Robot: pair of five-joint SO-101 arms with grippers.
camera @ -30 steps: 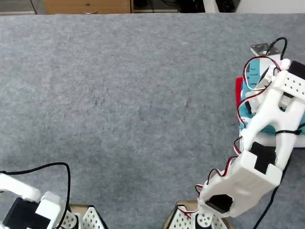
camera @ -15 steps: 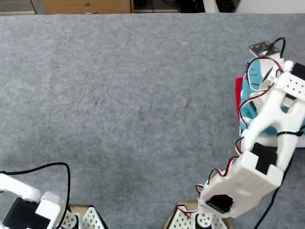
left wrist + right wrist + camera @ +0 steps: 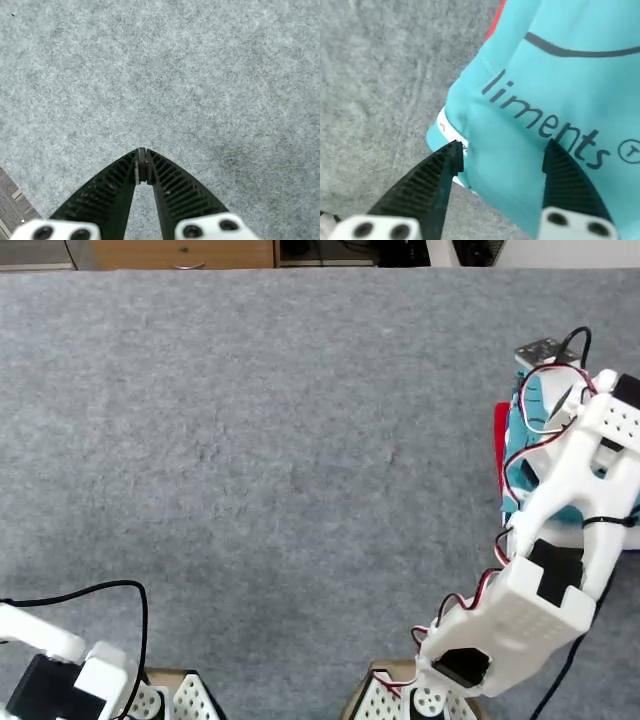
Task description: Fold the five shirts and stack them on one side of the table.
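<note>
Dark lettering on teal shirt

Overhead above table; two close wrist views

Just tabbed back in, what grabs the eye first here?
The teal shirt piled on others at the right edge of the table, a red shirt peeking out beneath. The right end effector hangs open over that teal shirt, while the left end effector sits shut above bare grey table.
</note>
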